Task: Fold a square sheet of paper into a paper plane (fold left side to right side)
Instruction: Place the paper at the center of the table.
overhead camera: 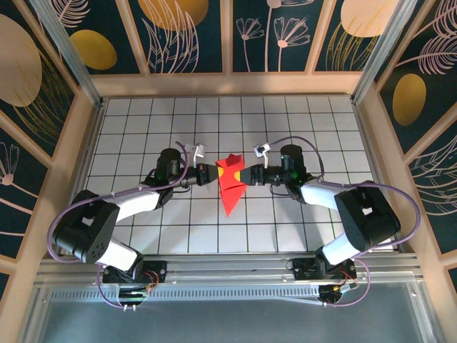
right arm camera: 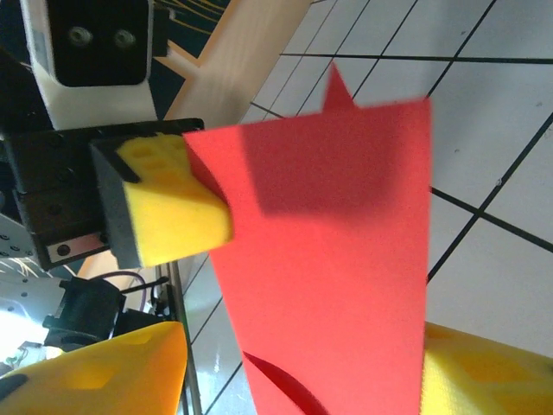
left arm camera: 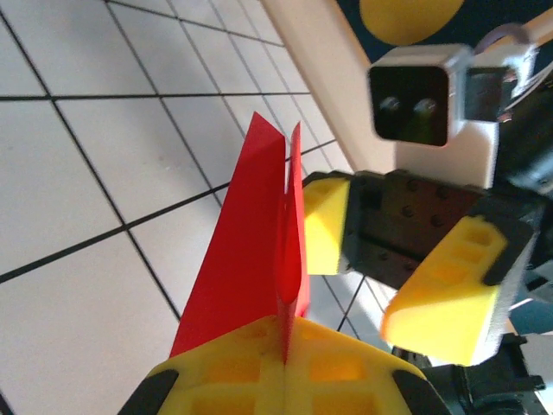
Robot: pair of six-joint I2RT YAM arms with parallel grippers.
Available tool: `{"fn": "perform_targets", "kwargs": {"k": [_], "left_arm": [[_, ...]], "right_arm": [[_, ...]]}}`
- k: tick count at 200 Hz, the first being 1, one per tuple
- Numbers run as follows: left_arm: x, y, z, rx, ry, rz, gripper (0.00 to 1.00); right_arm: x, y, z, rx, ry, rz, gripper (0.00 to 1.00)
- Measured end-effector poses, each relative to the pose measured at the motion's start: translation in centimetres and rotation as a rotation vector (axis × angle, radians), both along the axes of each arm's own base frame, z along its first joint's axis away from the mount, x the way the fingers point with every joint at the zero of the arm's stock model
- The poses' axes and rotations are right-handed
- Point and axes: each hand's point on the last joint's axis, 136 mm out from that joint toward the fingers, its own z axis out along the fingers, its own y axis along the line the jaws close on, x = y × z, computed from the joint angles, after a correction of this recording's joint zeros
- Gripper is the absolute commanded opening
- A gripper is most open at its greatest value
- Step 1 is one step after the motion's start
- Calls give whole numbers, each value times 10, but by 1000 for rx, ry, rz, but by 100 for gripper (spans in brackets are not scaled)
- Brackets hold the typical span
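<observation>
**Red paper pinched in mid-air, most folds apparently done**

From above, the left gripper (overhead camera: 212,174) reaches in from 9 o'clock of the red paper (overhead camera: 230,184). Its jaws are clenched on the upper half of the paper's left edge. The left wrist camera confirms this: the two yellow fingers of the left gripper (left arm camera: 285,328) meet with no gap, and the red paper (left arm camera: 251,251) rises out of the seam between them as two or more thin layers standing close together.

The paper hangs over the middle of the white tiled table (overhead camera: 143,128), between the two grippers. It is no longer a flat square. It is a narrow, creased shape, wide at 12 o'clock and tapering to a point at 6 o'clock. Whether the point touches the tiles I cannot tell.

The right gripper (overhead camera: 248,175) comes in from 3 o'clock. In its own wrist camera the right gripper (right arm camera: 304,337) has its jaws spread, and the red paper (right arm camera: 346,259) hangs down between them. One finger sits right against the paper's edge. The other stands clear, so nothing is pinched on this side.

By my reading the side-to-side fold and the nose folds are done, since the shape is pointed and layered. Probably left to do are closing the right jaws on the paper, pressing down or spreading the wings, and laying the finished plane on the table.
</observation>
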Motion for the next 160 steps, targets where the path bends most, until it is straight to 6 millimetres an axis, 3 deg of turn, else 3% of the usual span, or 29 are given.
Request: {"fn": "perform_targets", "kwargs": {"k": [62, 98, 112, 121, 142, 160], "left_arm": [[-1, 1, -17, 38, 32, 0, 0], [-1, 2, -18, 44, 30, -1, 1], [0, 2, -19, 48, 28, 0, 9], [0, 2, -20, 55, 24, 1, 19], [3, 6, -29, 89, 31, 29, 38], [7, 12, -38, 131, 42, 66, 46]], "right_arm": [[21, 6, 13, -40, -20, -17, 30], [33, 8, -5, -84, 17, -39, 10], [35, 6, -14, -109, 39, -53, 3], [36, 6, -18, -117, 47, -57, 0], [40, 4, -29, -149, 68, -87, 0], [43, 1, -42, -181, 93, -113, 0]]}}
